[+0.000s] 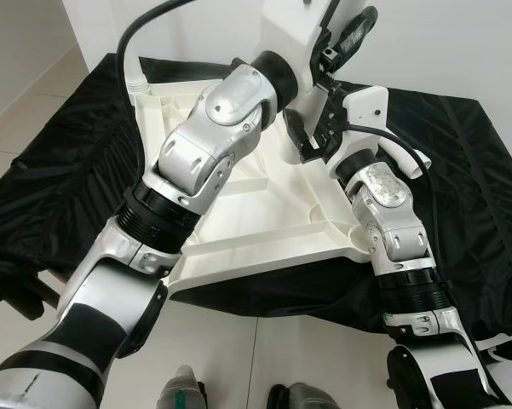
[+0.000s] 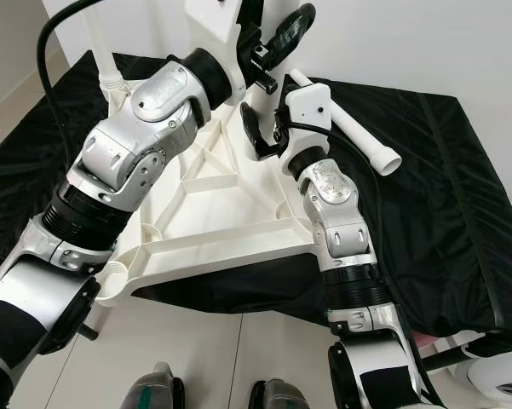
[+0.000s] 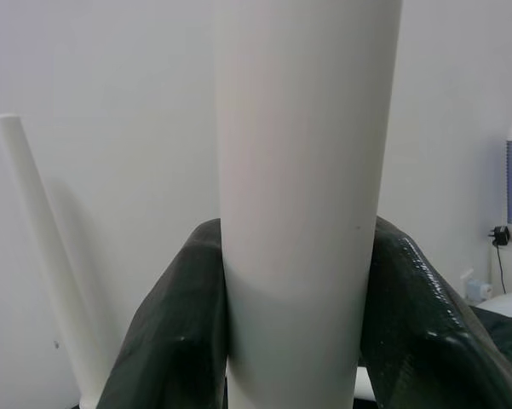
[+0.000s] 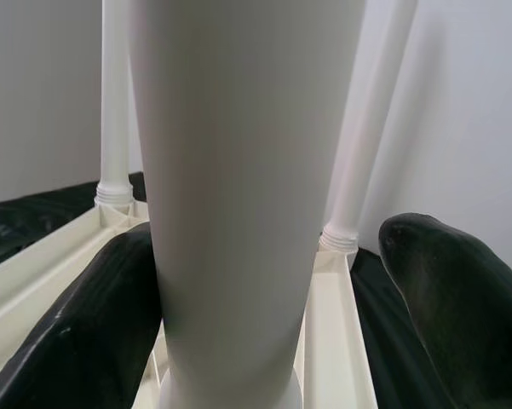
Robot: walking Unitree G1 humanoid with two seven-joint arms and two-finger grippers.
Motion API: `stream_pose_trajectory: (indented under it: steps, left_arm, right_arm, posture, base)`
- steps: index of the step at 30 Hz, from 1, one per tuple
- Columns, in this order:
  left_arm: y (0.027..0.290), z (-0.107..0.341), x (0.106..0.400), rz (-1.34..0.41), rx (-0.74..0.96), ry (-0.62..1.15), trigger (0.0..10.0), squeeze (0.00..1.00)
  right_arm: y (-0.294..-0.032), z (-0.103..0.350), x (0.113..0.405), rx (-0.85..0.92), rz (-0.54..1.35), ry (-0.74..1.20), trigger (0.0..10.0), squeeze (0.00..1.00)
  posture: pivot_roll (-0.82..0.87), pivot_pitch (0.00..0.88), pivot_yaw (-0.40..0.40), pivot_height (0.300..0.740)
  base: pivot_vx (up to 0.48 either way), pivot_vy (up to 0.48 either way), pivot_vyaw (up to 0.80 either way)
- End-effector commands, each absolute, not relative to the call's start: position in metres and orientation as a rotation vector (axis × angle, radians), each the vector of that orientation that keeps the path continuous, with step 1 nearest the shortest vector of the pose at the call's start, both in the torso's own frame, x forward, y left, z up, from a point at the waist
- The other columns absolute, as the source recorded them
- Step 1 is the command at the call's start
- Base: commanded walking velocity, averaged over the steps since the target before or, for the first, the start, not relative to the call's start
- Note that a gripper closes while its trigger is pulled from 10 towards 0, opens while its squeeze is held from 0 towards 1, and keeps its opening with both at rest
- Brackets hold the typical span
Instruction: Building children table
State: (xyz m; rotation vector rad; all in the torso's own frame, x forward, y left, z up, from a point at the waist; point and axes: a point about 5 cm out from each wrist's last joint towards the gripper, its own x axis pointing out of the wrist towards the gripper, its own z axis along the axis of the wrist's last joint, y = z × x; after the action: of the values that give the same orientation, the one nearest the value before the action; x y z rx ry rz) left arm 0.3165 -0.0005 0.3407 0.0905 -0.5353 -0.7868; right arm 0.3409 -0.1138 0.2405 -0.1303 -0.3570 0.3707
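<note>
tabletop (image 2: 230,230): cream-white
table legs (image 3: 302,196): plain white
cloth (image 2: 443,179): black
arms (image 1: 213,145): silver, black bands
floor (image 2: 204,358): pale tiles

The upturned white tabletop (image 2: 213,230) covers the middle of the black-draped desk (image 2: 460,213), its ribs splitting the underside into shallow bays. An upright leg (image 4: 238,196) rises near its far edge, with the left gripper (image 3: 294,341) clamped on it and the right gripper (image 4: 264,324) straddling it lower down, one finger (image 4: 447,290) apart from it. Two more standing legs (image 4: 115,102) block the far corners. A loose leg (image 2: 349,128) lies across the cloth toward the right edge; beyond it the desk's right side is bare cloth.
</note>
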Motion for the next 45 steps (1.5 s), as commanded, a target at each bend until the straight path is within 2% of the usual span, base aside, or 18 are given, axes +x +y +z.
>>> stream_pose_trajectory:
  steps: [1,2,3,7,13,14,15,19,23,24,26,27,43,44,45]
  left_arm:
    - [-0.001,0.343,0.313,-0.788,0.095,-0.571,10.0,0.00]
    - [-0.001,0.343,0.313,-0.788,0.095,-0.571,10.0,0.00]
    - [-0.002,0.344,0.313,-0.792,0.094,-0.575,10.0,0.00]
    - [-0.004,0.345,0.312,-0.797,0.094,-0.585,10.0,0.00]
    - [-0.005,0.347,0.312,-0.799,0.095,-0.592,10.0,0.00]
    - [-0.005,0.347,0.312,-0.800,0.096,-0.594,10.0,0.00]
    - [-0.005,0.347,0.312,-0.800,0.096,-0.594,10.0,0.00]
    - [-0.006,0.347,0.311,-0.803,0.101,-0.599,10.0,0.00]
    - [-0.007,0.347,0.312,-0.803,0.101,-0.600,10.0,0.00]
    - [-0.007,0.346,0.311,-0.804,0.103,-0.602,10.0,0.00]
    - [-0.007,0.346,0.311,-0.804,0.103,-0.602,10.0,0.00]
    - [-0.009,0.345,0.311,-0.807,0.104,-0.601,10.0,0.00]
    - [-0.009,0.345,0.312,-0.810,0.115,-0.604,10.0,0.00]
    - [-0.009,0.345,0.312,-0.810,0.116,-0.604,10.0,0.00]
    - [-0.009,0.344,0.312,-0.810,0.116,-0.603,10.0,0.00]
  right_arm:
    - [-0.115,0.241,0.342,-0.133,0.353,-0.347,8.0,0.00]
    - [-0.115,0.241,0.342,-0.133,0.353,-0.347,8.0,0.00]
    - [-0.115,0.240,0.342,-0.131,0.352,-0.339,9.6,0.00]
    - [-0.114,0.236,0.343,-0.129,0.351,-0.319,10.0,0.00]
    - [-0.113,0.233,0.344,-0.125,0.351,-0.306,10.0,0.00]
    - [-0.113,0.233,0.345,-0.123,0.352,-0.307,3.1,0.00]
    - [-0.113,0.233,0.345,-0.123,0.352,-0.307,3.1,0.00]
    - [-0.112,0.238,0.345,-0.122,0.348,-0.320,4.1,0.00]
    - [-0.112,0.240,0.345,-0.121,0.348,-0.326,4.5,0.00]
    - [-0.112,0.243,0.344,-0.121,0.348,-0.337,7.6,0.00]
    - [-0.112,0.243,0.344,-0.121,0.348,-0.337,7.6,0.00]
    - [-0.112,0.249,0.344,-0.118,0.348,-0.353,10.0,0.00]
    - [-0.113,0.258,0.343,-0.117,0.337,-0.387,10.0,0.00]
    - [-0.113,0.258,0.343,-0.115,0.338,-0.387,3.1,0.00]
    - [-0.113,0.258,0.343,-0.112,0.341,-0.386,0.0,0.00]
  posture:
    - [0.03,0.011,-0.045,0.740]
    - [0.03,0.011,-0.045,0.740]
    - [0.03,0.009,-0.047,0.740]
    - [0.03,0.002,-0.050,0.740]
    - [0.03,0.000,-0.049,0.740]
    - [0.03,0.000,-0.051,0.740]
    - [0.03,0.000,-0.051,0.740]
    - [0.03,0.000,-0.053,0.740]
    - [0.03,0.000,-0.052,0.740]
    - [0.03,0.000,-0.053,0.740]
    - [0.03,0.000,-0.053,0.740]
    - [0.03,0.000,-0.052,0.740]
    - [0.03,0.000,-0.052,0.740]
    - [0.03,0.000,-0.052,0.740]
    - [0.03,0.000,-0.052,0.740]
  base:
    - [0.000,0.000,0.00]
    - [0.000,0.000,0.00]
    - [0.000,0.000,0.00]
    - [0.000,0.000,0.00]
    - [0.000,0.000,0.00]
    - [0.000,0.000,0.00]
    - [0.000,0.000,0.00]
    - [0.000,0.000,0.00]
    - [0.000,0.000,0.00]
    - [0.000,0.000,0.00]
    - [0.000,0.000,0.00]
    - [0.000,0.000,0.00]
    - [0.000,0.000,0.00]
    - [0.000,0.000,0.00]
    - [0.000,0.000,0.00]
